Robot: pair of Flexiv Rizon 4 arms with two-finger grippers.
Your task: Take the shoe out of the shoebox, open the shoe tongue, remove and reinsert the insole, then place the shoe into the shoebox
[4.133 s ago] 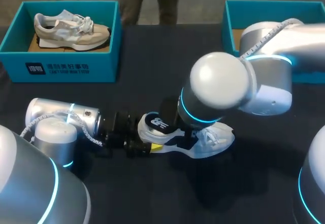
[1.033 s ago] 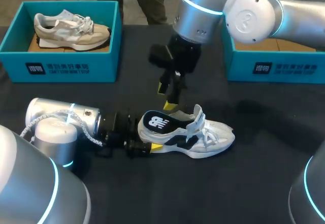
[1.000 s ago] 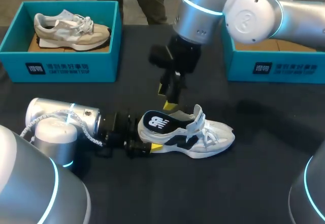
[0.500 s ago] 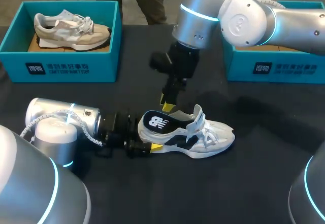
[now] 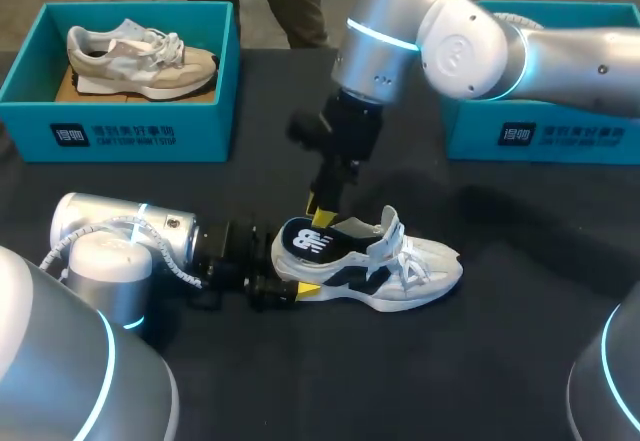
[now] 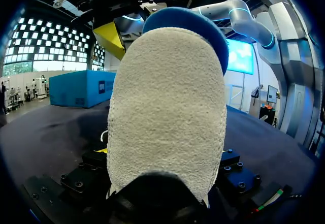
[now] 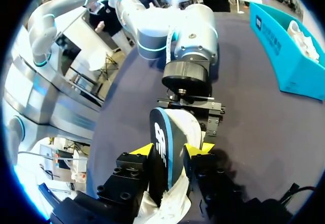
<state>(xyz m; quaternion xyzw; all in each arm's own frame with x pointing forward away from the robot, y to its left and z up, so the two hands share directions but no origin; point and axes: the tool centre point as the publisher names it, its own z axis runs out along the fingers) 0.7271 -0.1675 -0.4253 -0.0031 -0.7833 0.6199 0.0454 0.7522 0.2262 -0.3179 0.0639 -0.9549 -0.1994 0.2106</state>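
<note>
- R gripper [image 5: 322, 215] drops from above onto insole [image 5: 305, 242] heel end; not gripping yet.
- L gripper [image 5: 292, 281] clamps shoe [image 5: 405, 266] heel, on table [image 5: 480, 361].
- We judge 1 step live: insole handling; boxing not yet.

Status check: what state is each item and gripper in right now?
white shoe: on the table, upright, tongue lifted.
insole: heel end sticking up out of the shoe.
left gripper: shut on the shoe's heel.
right gripper: part open around the insole's heel end.
left shoebox: open, holding a beige shoe.
right shoebox: open.
</note>
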